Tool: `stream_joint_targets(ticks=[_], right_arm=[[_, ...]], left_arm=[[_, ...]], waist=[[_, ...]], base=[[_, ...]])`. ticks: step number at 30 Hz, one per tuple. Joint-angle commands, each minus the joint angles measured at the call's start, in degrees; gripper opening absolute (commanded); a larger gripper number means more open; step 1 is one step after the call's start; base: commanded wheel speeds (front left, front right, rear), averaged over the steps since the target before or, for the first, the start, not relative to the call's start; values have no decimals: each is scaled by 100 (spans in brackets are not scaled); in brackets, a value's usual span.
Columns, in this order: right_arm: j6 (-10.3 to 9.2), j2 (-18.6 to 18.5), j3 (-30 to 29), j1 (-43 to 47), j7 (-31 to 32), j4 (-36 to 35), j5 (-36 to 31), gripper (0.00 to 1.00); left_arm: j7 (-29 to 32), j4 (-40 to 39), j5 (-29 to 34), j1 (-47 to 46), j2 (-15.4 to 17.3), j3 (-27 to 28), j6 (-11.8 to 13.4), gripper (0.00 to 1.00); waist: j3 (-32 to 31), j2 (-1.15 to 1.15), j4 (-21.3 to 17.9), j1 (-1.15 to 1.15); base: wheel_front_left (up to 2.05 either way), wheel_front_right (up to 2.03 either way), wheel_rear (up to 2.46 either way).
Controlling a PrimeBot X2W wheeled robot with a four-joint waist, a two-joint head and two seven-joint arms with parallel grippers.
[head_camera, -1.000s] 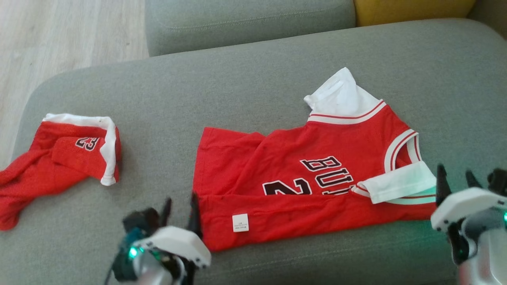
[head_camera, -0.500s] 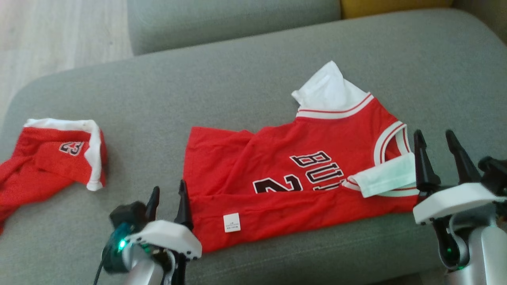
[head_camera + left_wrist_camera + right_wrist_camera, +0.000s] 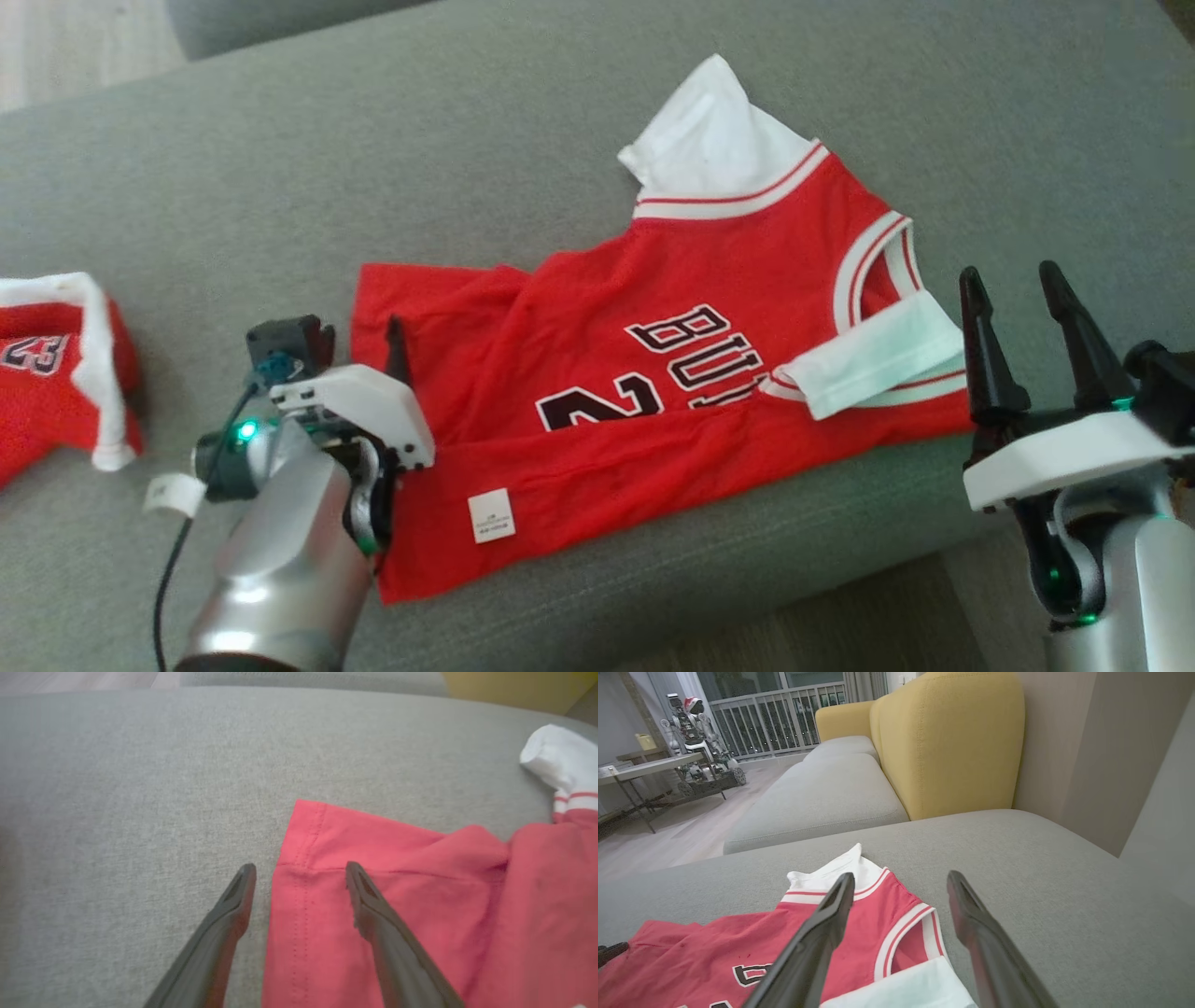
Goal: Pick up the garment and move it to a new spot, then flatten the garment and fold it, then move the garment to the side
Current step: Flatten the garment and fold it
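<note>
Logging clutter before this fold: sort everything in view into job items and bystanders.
Job in hand:
red jersey
left gripper, open at its hem
right gripper, open beside its collar

Lying about:
red shorts
yellow sofa back

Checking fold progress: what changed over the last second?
The left gripper advanced along the red basketball jersey, open jaws straddling its hem; the right gripper, open, came forward beside the white sleeve. The head camera shifted. Jersey and red shorts lie unmoved, nothing gripped.

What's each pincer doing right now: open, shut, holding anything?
Left pincer: open, holding nothing, astride the hem of the red fabric basketball jersey.
Right pincer: open, holding nothing.
</note>
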Motion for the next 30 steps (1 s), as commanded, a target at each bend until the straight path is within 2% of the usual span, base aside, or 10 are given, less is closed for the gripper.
stream_joint_targets(ticks=[1,7,8,9,10,18,22,30], right_arm=[[-2,-70,144,-209,-81,-232,-8,100],[-2,-70,61,-219,-163,-167,10,100],[-2,-70,55,-219,-172,-151,7,100],[-2,-70,52,-221,-179,-133,5,100],[-2,-70,49,-224,-185,-115,2,100],[-2,-70,42,-259,-144,-14,-96,100],[-2,-70,74,-415,-63,36,-181,100],[-2,-70,168,-1414,442,511,-689,100]], left_arm=[[0,89,50,-320,184,165,-23,100],[-63,753,-25,-683,163,174,-106,100],[-87,815,-29,-715,153,161,-129,80],[-113,870,-36,-743,142,153,-148,36],[-142,915,-42,-770,132,144,-168,0],[-339,909,-159,-864,95,263,-239,0],[-377,678,-248,-825,95,434,-243,0],[-385,53,-217,-734,42,671,-189,0]], waist=[[162,0,-163,0],[229,0,-252,0],[231,0,-252,0],[230,0,-251,0],[231,0,-246,0],[216,0,-43,0],[213,0,183,0],[409,0,572,0]], base=[[0,0,0],[0,0,0],[0,0,0],[0,0,0],[0,0,0],[0,0,0],[0,0,0],[0,0,0]])
